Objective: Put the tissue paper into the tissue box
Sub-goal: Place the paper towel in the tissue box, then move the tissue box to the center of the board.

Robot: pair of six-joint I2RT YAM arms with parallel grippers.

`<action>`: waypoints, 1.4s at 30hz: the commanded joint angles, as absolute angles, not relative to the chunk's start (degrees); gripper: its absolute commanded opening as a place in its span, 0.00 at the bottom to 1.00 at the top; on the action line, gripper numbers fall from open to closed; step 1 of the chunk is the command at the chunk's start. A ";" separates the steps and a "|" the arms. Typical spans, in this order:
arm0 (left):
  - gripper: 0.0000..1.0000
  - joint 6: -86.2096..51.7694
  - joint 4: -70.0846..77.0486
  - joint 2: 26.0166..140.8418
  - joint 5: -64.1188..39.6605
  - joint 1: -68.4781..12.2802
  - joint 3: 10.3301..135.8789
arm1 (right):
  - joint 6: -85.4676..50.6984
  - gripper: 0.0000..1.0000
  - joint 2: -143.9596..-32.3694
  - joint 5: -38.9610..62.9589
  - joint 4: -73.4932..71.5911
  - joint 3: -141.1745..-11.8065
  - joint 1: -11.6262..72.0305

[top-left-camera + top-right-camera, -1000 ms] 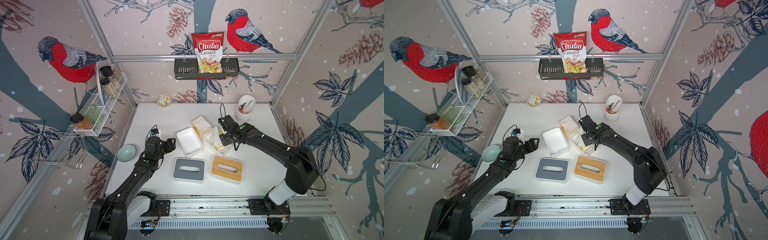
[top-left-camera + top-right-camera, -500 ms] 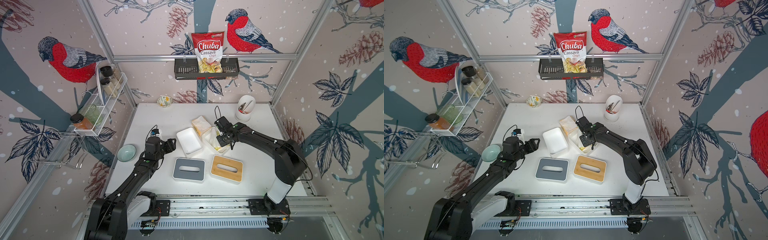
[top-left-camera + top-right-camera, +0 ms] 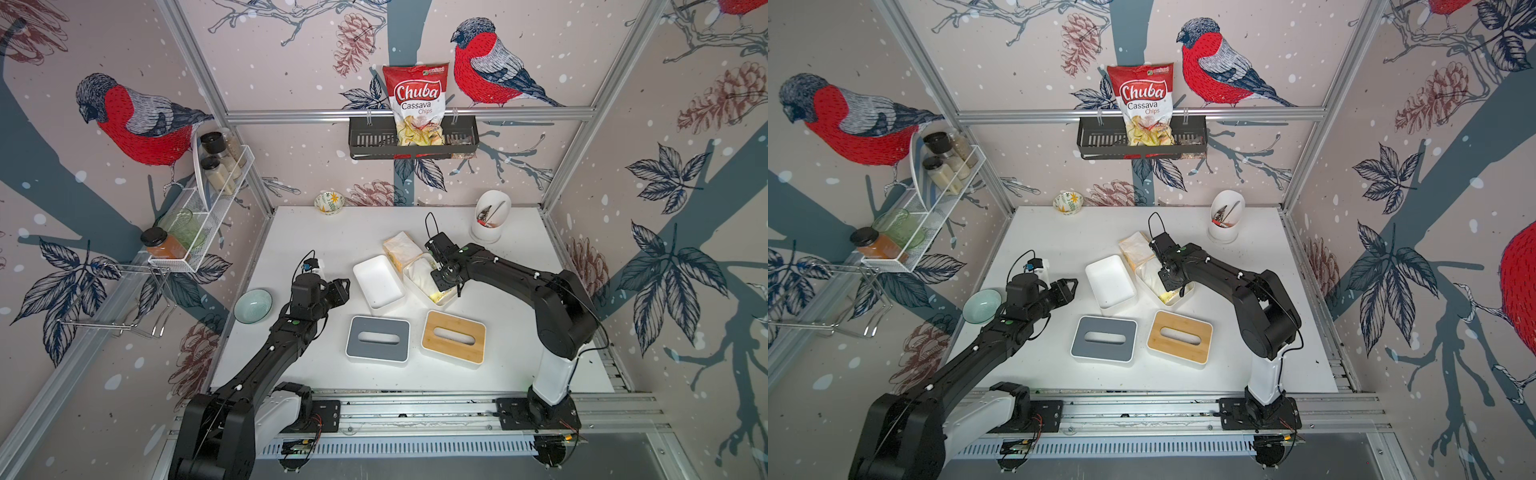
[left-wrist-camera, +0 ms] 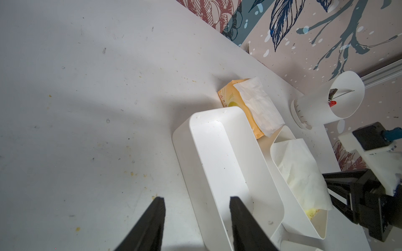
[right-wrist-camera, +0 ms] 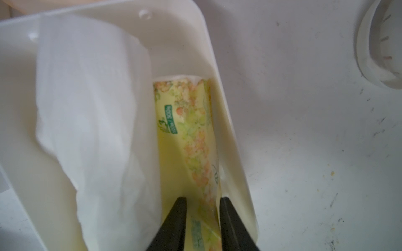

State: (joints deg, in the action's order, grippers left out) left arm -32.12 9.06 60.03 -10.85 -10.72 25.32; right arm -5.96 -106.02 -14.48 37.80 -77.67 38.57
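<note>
Two open white tissue boxes stand mid-table. The empty box (image 3: 378, 281) is on the left. The other box (image 3: 451, 296) holds a yellow-green tissue paper pack (image 5: 185, 134) with a loose white sheet (image 5: 87, 108) over it. My right gripper (image 5: 203, 201) reaches down into this box, open, and the pack's folded edge lies loose between its fingers. My left gripper (image 4: 196, 201) is open and hangs in the air just left of the empty box (image 4: 185, 152). A second, orange tissue pack (image 3: 401, 249) lies just behind the boxes.
A grey slotted lid (image 3: 378, 340) and a bamboo slotted lid (image 3: 453, 337) lie side by side in front of the boxes. A white utensil holder (image 3: 490, 222) stands at the back right, a teal bowl (image 3: 252, 306) at the left edge and a flowered bowl (image 3: 329, 202) at the back.
The right gripper has come forward and down into the box with the tissue pack, and its jaws have parted. The left jaws have narrowed somewhat in the air beside the empty box.
</note>
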 commanded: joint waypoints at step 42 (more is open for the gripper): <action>0.53 -32.97 12.57 60.20 -13.00 -10.74 25.66 | -5.72 0.38 -105.04 -2.51 29.53 -75.65 29.35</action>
